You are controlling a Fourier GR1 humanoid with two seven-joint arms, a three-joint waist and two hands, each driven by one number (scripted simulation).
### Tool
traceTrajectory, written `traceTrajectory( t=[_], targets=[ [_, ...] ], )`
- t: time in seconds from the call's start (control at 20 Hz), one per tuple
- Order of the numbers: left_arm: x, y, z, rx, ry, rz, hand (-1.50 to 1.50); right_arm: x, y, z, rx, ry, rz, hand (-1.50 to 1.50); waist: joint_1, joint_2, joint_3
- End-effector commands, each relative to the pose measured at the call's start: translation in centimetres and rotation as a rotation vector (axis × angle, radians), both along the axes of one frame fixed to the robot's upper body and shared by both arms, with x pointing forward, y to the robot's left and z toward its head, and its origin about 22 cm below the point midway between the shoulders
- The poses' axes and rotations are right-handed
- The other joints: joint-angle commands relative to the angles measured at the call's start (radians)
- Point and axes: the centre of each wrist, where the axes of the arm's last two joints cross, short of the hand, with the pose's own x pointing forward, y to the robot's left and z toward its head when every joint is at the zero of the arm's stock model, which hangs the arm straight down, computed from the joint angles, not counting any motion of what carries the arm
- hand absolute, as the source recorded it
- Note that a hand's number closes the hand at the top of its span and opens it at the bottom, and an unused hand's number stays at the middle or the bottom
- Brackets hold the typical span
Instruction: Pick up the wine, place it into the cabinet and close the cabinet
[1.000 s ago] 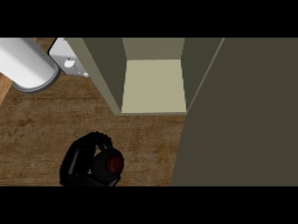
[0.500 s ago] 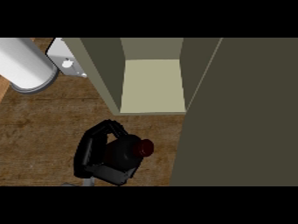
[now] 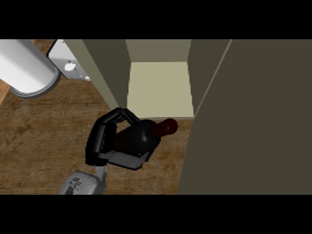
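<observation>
1. the left hand (image 3: pixel 101 138) shows left of the middle of the head view. its grey forearm (image 3: pixel 84 183) comes up from the lower edge.
2. the hand's black fingers (image 3: pixel 118 114) are curled in an arc round the wine bottle (image 3: pixel 164 127), so the hand is closed on the bottle and hides much of it.
3. the bottle's dark body sits inside the curl of the fingers. its dark red top sticks out on the side away from the forearm, pointing toward the cabinet (image 3: pixel 110 73).
4. the bottle is over the wooden tabletop (image 3: pixel 43 132), just in front of the cabinet's opening and not inside it. the red top is near the front edge of the pale cabinet floor (image 3: pixel 159 89).
5. i cannot tell whether the bottle touches the tabletop or is held above it.
6. the cabinet is open. its large dark door (image 3: pixel 260 119) fills the right side of the view, and the door's edge is just beside the bottle's red top.
7. a thick white cylinder (image 3: pixel 16 66) lies across the upper left corner, well apart from the hand. next to it, a small pale plate with round knobs (image 3: pixel 70 67) sits against the cabinet's left wall.
</observation>
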Motion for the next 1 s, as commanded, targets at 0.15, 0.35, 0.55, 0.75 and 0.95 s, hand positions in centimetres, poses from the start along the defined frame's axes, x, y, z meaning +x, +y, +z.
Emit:
traceTrajectory(
  t=[0.15, 0.35, 0.55, 0.75, 0.95],
  targets=[
    [3.2, 0.6, -0.8, 0.036, 0.000, 0.006, 1.50, -3.6, -1.4, 3.4, 0.097, -0.028, 0.046, -1.50, -0.004, 0.002, 0.000],
    [5.7, -0.8, 1.6, 0.042, 0.016, -0.011, 1.50, -3.3, -1.5, 2.3, 0.079, -0.006, 0.046, -1.50, -0.003, 0.002, 0.001],
    [6.0, -3.0, 0.8, 0.065, 0.043, 0.005, 1.50, -4.1, -1.4, 2.9, 0.089, -0.023, 0.071, -1.50, -0.023, 0.001, 0.000],
    [7.2, -2.7, 0.2, 0.032, 0.039, -0.026, 1.50, -3.2, -1.4, 3.0, 0.095, -0.016, 0.071, -1.50, -0.011, 0.005, -0.001],
    [9.3, -4.0, 1.2, 0.024, 0.040, -0.010, 1.50, -2.9, -1.2, 3.1, 0.093, -0.035, 0.063, -1.50, -0.018, 0.008, -0.002]
  ],
)
